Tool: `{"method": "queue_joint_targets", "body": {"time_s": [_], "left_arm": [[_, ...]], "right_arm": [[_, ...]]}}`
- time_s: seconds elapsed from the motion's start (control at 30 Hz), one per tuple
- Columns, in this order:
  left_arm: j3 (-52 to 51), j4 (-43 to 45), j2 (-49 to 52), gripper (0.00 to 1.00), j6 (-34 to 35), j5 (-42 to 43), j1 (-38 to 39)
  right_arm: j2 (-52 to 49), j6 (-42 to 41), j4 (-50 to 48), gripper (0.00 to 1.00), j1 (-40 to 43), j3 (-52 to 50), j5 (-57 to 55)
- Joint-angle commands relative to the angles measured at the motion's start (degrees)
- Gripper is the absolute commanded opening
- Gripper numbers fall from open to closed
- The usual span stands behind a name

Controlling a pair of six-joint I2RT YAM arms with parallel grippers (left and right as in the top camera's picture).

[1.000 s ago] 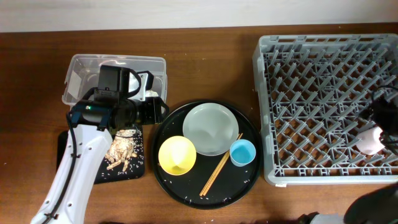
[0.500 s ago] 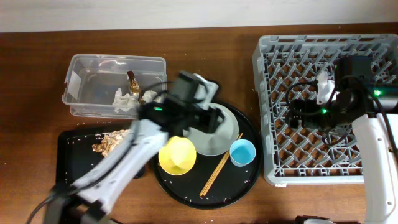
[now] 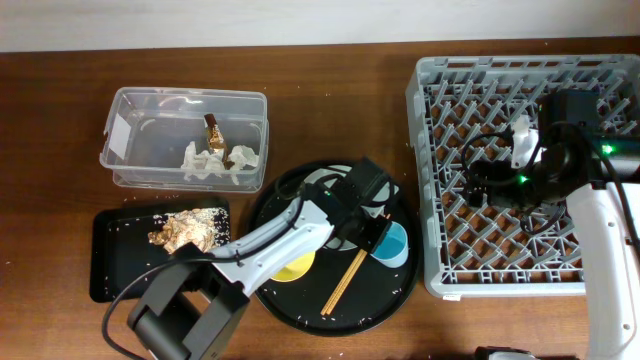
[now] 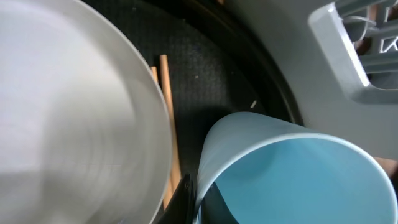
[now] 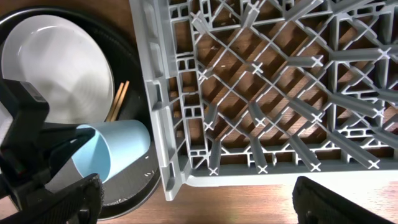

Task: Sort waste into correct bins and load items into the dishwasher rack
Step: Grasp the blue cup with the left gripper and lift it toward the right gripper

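Since half a second ago, the left arm has swung off the plate (image 4: 68,118) and reached right and nearer, to the light blue cup (image 3: 395,247). The right arm has stayed where it was, over the dishwasher rack (image 3: 422,160).

The left tool (image 3: 376,232) is grasping the light blue cup by its rim. One dark finger (image 4: 184,200) is outside the wall, and the other is in plain view inside the cup's mouth. The cup is upright, at the right side of the round black tray (image 3: 380,300) and just beside the rack's left wall.

The plate lies on the far part of that tray, partly under the arm. The wooden chopsticks (image 3: 345,280) lie slanted between the plate and the cup. The yellow bowl (image 3: 290,268) peeks out from under the arm at the tray's near left.

The right tool (image 5: 196,190) is released, with its fingers spread wide above the middle of the rack's left half and nothing between them.

On the far left of the wooden surface (image 3: 330,100), the clear tub (image 3: 140,130) holds white tissues (image 3: 205,160) and a brown-gold wrapper (image 3: 213,129). Nearer than the tub, the flat black tray (image 3: 115,265) holds brownish food scraps (image 3: 185,230) with scattered rice.
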State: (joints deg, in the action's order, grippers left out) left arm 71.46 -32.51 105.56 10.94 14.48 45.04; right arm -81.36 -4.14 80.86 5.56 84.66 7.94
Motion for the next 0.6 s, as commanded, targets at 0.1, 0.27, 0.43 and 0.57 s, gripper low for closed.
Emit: {"method": "queue_joint_targets", "body": {"time_s": [0.1, 0.27, 0.43, 0.57], "left_arm": [[3.8, -8.8, -8.3, 0.0, -0.3, -0.1, -9.6], [4.1, -6.2, -15.8, 0.0, 0.6, 22.9, -24.7], [4.1, 0.3, -14.1, 0.0, 4.9, 50.3, -33.7], [4.1, 4.1, -12.7, 0.0, 6.3, 59.7, -32.7]], "right_arm": [[0.0, 0.7, -0.6, 0.98, -0.3, 0.7, -1.2], [-1.6, 2.8, -2.6, 0.98, -0.3, 0.7, 4.3], [-3.7, 20.5, -3.7, 0.98, -0.4, 0.7, 35.0], [-4.7, 28.2, -3.8, 0.98, -2.0, 0.7, 50.3]]}}
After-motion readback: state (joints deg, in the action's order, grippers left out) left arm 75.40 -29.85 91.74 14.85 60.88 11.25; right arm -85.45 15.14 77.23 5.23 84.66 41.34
